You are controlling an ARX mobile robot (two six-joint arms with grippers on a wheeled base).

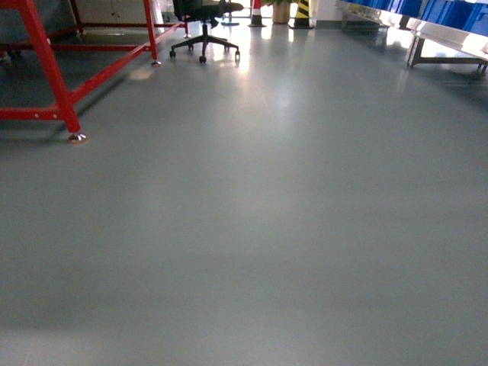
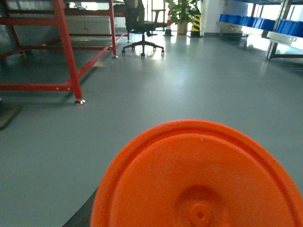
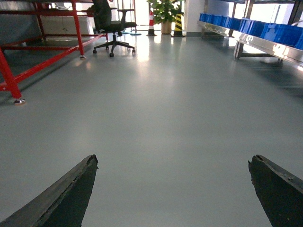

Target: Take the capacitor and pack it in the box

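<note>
Transit phase, pick in left hand. The capacitor shows in the left wrist view; the box doesn't show in any view, so I can't say where it is.

Right end effector [image 3: 173, 189]: released, fingers spread wide at 7 and 5 o'clock of the wrist view, nothing but bare floor [image 3: 180, 123] between them. Left end effector: holding the capacitor. An orange disc [image 2: 199, 177] with a centre dimple fills the lower half of the left wrist view; it's gripped.

Next move, as I judge it: drive or turn the base until the box comes into view. No arm work until then.

Clearance:
- Red frame [image 1: 46, 72] at 10 o'clock, its foot [image 1: 76, 138] nearest. Main edge to avoid.
- Office chair [image 1: 204, 30] at 12, well off.
- Shelving with blue bins [image 3: 265, 30] along 2 o'clock.
- Striped post [image 1: 303, 13] and plant [image 2: 182, 14] far at 12–1.
- Wide open floor ahead and to the right.
</note>
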